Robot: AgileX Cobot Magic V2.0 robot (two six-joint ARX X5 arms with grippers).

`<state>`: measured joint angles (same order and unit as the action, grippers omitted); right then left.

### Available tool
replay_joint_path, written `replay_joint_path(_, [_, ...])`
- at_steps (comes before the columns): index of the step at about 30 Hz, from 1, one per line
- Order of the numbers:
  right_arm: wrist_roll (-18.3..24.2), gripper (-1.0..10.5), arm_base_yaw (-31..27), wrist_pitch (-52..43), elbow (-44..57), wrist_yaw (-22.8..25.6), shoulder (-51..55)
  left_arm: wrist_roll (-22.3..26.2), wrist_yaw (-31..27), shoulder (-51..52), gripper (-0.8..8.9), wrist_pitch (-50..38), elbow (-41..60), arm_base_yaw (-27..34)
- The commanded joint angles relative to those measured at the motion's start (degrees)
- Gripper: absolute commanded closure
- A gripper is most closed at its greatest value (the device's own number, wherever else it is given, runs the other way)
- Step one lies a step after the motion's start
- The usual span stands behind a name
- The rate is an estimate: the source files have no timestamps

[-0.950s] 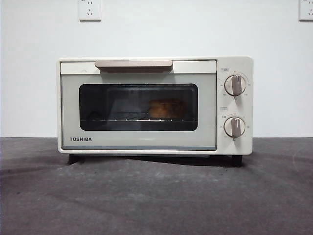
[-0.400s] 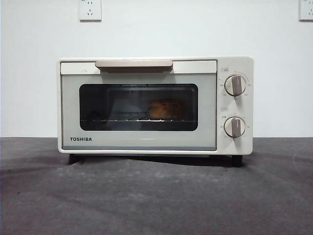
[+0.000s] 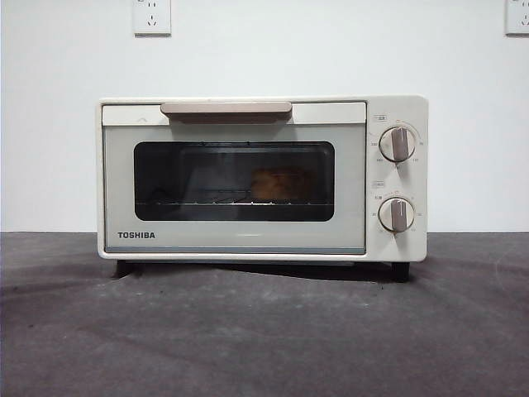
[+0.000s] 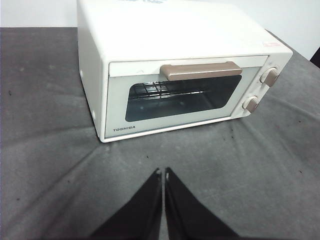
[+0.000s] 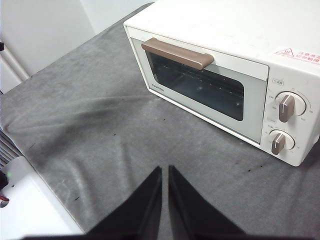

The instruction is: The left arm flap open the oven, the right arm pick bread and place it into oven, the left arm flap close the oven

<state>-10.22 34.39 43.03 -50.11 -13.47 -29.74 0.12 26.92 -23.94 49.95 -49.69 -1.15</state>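
Grey cloth covers your counter (image 3: 264,331) before a white wall. Your oven (image 3: 263,178) stands on it, door shut, handle (image 3: 226,108) along the top edge. Bread (image 3: 282,184) sits on the wire rack behind the glass, right of centre. Your left gripper (image 4: 163,173) and right gripper (image 5: 165,170) hang above the cloth, apart from the oven, fingers pressed together, holding nothing.

Left gripper (image 4: 163,172) and right gripper (image 5: 165,170) both hover above the counter (image 4: 45,150), fingers pressed together, holding nothing.
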Motion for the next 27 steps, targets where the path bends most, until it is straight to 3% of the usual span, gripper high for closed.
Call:
replay_joint_path(1, [0.8, 9.3, 0.3, -0.6, -1.1, 0.0, -0.1, 0.6, 0.0, 1.2, 7.97, -2.4, 1.5, 0.1])
replay_joint_path(4, [0.8, 9.3, 0.3, -0.6, -1.1, 0.0, -0.1, 0.6, -0.2, 4.7, 7.97, -7.1, 7.8, 0.1])
replay_joint_path(7, [0.8, 9.3, 0.3, -0.6, -1.1, 0.0, -0.1, -0.5, -2.8, 9.1, 7.97, -17.7, 18.3, 0.2])
replay_joint_path(11, [0.8, 9.3, 0.3, -0.6, -1.1, 0.0, -0.1, -6.0, -9.7, 13.6, 7.97, -32.9, 32.4, 0.3])
replay_joint_path(15, [0.8, 9.3, 0.3, -0.6, -1.1, 0.0, -0.1, -8.6, -17.1, 17.0, 7.97, -41.6, 42.0, 0.3])
replay_joint_path(20, [0.8, 9.3, 0.3, -0.6, -1.1, 0.0, -0.1, -8.5, -24.1, 21.2, 7.97, -42.9, 48.1, 0.3])
replay_joint_path(27, [0.8, 9.3, 0.3, -0.6, -1.1, 0.0, -0.1, -5.5, -27.9, 23.8, 7.97, -39.1, 49.0, 0.3])
